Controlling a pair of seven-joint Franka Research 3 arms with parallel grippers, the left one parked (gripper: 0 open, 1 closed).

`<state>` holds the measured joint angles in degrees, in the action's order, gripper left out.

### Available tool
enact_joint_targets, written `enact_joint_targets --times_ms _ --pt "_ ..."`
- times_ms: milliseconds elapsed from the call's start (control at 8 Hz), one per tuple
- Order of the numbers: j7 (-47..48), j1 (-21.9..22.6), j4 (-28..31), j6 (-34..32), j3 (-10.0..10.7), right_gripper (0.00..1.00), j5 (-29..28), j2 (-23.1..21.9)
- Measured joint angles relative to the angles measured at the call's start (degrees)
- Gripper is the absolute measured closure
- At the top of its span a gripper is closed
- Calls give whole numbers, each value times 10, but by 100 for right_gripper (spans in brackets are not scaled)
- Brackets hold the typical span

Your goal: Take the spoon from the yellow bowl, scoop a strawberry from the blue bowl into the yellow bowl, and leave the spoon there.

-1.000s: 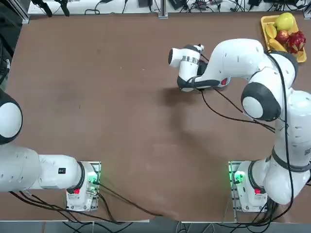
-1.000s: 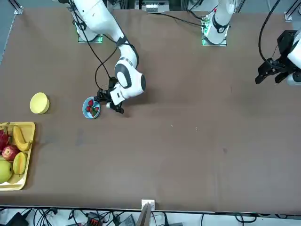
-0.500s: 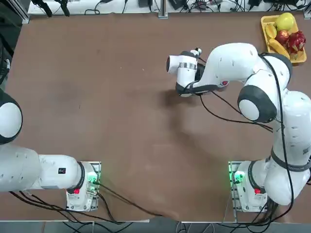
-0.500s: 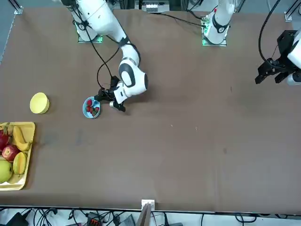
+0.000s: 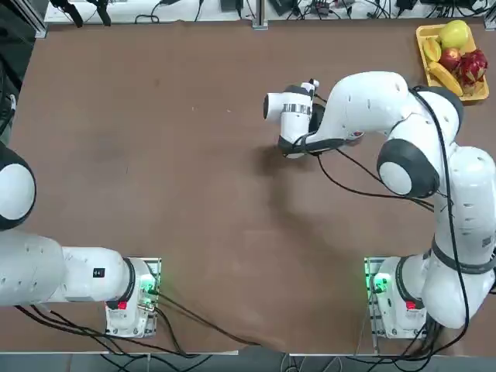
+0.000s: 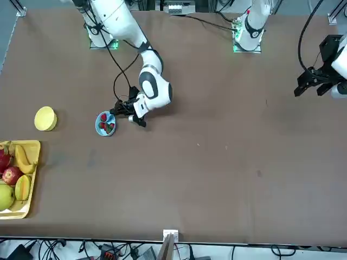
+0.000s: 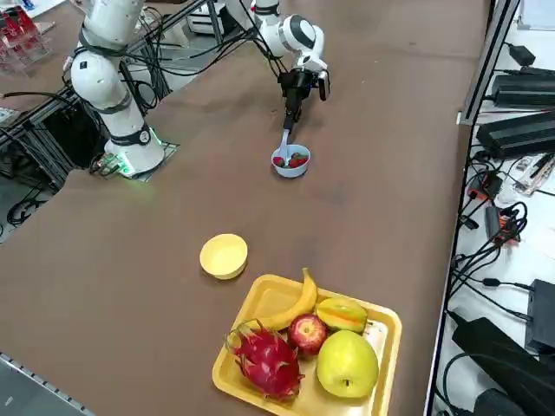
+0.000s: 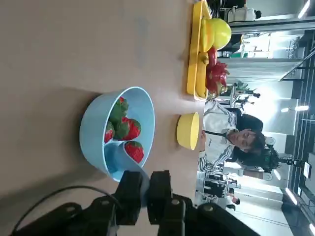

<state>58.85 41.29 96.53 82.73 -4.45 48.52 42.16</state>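
Brown tabletop [image 6: 217,162] all round, mostly bare, with cables and gear along the edges and a person visible in the room beyond it in the wrist view.

So the right gripper [image 7: 293,94] was clamped tight on the handle of the spoon [image 7: 284,143], with the spoon angled down and its tip dipped into the blue bowl [image 7: 291,163] just ahead of the fingers. In the wrist view the spoon's scoop sat on the bowl floor right beside one strawberry [image 8: 134,150], with three more piled behind it. Looked to me like mid-scoop, berry not properly on the spoon yet.

What I'd worry about: the bowl is small and light and nothing holds it, so pushing the spoon forward could just shove or tip the bowl instead of getting under the berry. The berry could also roll off the shallow scoop on the lift, especially if the wrist tilts.

The yellow bowl [image 7: 224,256] sat well beyond the blue one, away from the gripper, empty as far as I could tell, with open table between them, so nothing blocks the carry. The yellow fruit tray [image 7: 381,325] with banana, apple and the rest sat past that, near the table corner, easy to mistake for the target but out of the direct path.
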Motion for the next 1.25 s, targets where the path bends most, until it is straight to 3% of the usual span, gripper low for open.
enact_joint_targets --times_ms 1250 --pt "-5 28 -21 -59 0 89 44 51"
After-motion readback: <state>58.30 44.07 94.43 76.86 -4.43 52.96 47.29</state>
